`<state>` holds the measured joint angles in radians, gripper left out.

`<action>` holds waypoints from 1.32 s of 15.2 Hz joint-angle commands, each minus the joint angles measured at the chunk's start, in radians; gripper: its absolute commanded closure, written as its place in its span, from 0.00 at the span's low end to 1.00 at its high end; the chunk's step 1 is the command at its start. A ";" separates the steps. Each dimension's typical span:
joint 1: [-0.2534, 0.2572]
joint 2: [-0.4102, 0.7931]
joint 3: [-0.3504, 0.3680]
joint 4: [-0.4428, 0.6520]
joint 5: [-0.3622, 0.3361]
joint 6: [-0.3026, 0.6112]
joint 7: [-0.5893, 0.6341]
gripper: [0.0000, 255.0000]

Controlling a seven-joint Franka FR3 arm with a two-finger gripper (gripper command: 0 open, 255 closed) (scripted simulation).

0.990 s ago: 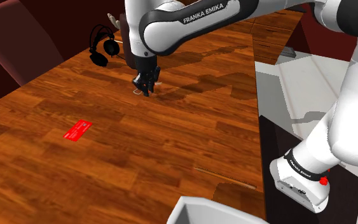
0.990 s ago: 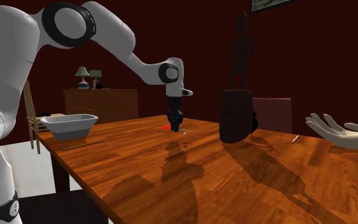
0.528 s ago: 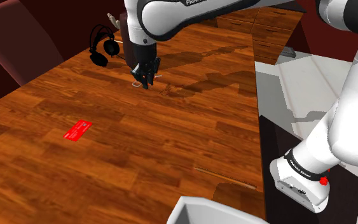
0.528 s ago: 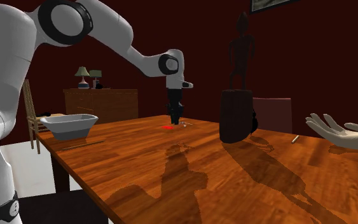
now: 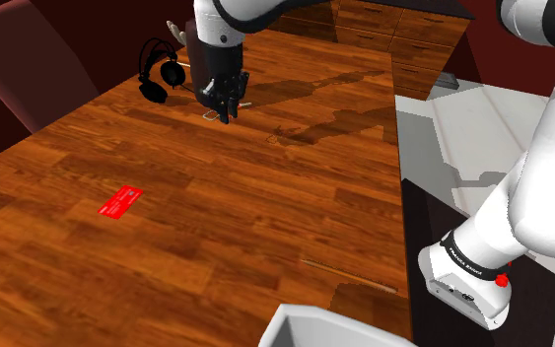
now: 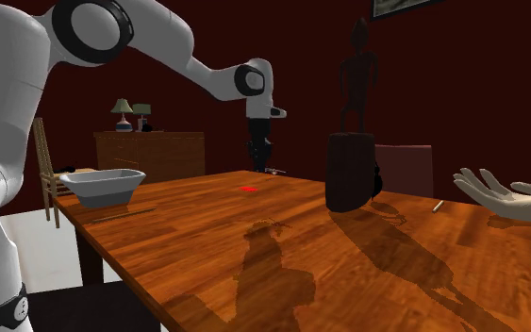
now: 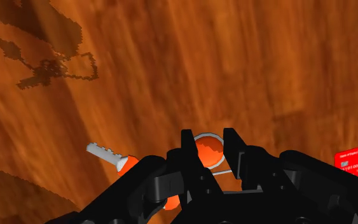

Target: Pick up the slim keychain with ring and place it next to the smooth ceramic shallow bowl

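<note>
My pincer (image 7: 208, 135) is clamped on the slim keychain (image 7: 208, 151), with its orange disc and ring pinched in the middle. I hold it in the air above the wooden tabletop (image 5: 265, 217), near the black headphones (image 5: 160, 69). A red card (image 5: 120, 202) lies farther along the tabletop. The white shallow bowl (image 6: 106, 184) sits well apart from the keychain.

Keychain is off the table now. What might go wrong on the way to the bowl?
1. The gripper pinches the keychain near the fingertips, with its key sticking out to one side; a fast swing might shake it loose.
2. A thin stick lies near the bowl; setting down there might land on it.
</note>
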<state>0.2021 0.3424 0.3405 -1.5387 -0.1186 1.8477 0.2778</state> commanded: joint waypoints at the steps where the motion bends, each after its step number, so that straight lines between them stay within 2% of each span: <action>1: 0.001 -0.005 0.001 0.019 0.002 -0.024 -0.001 1.00; 8: 0.005 -0.007 0.003 0.100 0.004 -0.107 -0.004 1.00; 14: 0.069 -0.082 0.047 -0.007 0.019 -0.075 0.110 1.00; 20: 0.142 -0.119 0.095 -0.062 0.025 -0.059 0.233 1.00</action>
<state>0.3324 0.2384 0.4268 -1.5760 -0.0982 1.7789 0.4884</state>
